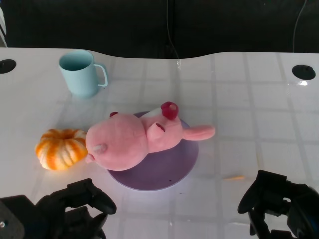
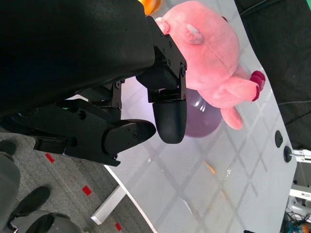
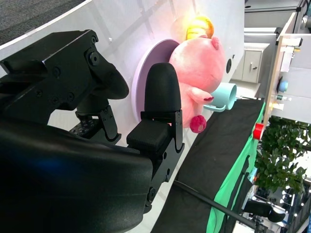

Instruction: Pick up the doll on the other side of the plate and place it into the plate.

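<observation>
While both hands hang empty, doll (image 1: pixel 132 140) lies on plate (image 1: pixel 172 167).

Pink doll (image 3: pixel 199 68) lies on purple plate (image 3: pixel 148 73), robot hand (image 3: pixel 121 121) apart.

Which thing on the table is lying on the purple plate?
The pink doll lies on the purple plate. The orange pumpkin toy and the blue mug sit on the bare table instead.
</observation>
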Robot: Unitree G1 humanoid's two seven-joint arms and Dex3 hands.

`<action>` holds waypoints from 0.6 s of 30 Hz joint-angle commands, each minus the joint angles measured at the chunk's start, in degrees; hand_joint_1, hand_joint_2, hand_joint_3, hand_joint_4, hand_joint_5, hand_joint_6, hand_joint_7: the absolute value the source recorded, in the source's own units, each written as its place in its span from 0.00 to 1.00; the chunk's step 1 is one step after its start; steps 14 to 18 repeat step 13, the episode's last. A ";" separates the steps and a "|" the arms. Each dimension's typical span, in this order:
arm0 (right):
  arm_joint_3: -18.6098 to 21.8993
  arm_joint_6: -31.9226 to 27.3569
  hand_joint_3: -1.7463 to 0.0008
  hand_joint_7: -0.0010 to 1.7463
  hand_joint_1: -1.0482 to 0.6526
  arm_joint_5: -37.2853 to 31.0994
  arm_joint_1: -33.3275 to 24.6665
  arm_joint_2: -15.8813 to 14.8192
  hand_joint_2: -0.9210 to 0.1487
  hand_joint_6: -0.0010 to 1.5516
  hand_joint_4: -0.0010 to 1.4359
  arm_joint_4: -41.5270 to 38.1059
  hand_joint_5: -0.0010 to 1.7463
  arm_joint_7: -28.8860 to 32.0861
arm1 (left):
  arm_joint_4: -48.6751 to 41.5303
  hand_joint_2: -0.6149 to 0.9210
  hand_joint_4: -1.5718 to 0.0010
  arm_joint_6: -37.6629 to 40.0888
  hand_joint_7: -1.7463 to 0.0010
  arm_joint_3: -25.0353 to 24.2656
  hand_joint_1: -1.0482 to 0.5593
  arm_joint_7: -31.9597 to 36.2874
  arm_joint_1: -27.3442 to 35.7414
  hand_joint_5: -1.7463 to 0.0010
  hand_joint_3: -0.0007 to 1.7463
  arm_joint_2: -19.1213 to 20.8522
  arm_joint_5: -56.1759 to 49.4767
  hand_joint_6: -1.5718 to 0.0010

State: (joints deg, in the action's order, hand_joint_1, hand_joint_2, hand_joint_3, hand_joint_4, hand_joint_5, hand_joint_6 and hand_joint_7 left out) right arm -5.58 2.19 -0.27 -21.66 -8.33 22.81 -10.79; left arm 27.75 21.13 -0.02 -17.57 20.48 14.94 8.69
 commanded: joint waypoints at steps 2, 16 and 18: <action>0.67 1.90 0.35 0.76 0.64 -0.24 0.82 0.43 0.39 0.47 0.52 -1.09 0.90 0.97 | -0.01 0.98 0.63 -0.78 0.19 -0.08 0.58 -0.53 0.06 0.07 0.38 0.40 0.39 0.65; 0.94 2.68 0.42 0.71 0.61 -0.89 0.98 0.56 0.35 0.46 0.49 -2.01 0.86 1.63 | -1.19 0.97 0.61 0.42 0.19 -0.08 0.56 -1.28 -2.41 0.07 0.40 0.69 1.65 0.66; 0.94 2.68 0.42 0.71 0.61 -0.89 0.98 0.56 0.35 0.46 0.49 -2.01 0.86 1.63 | -1.19 0.97 0.61 0.42 0.19 -0.08 0.56 -1.28 -2.41 0.07 0.40 0.69 1.65 0.66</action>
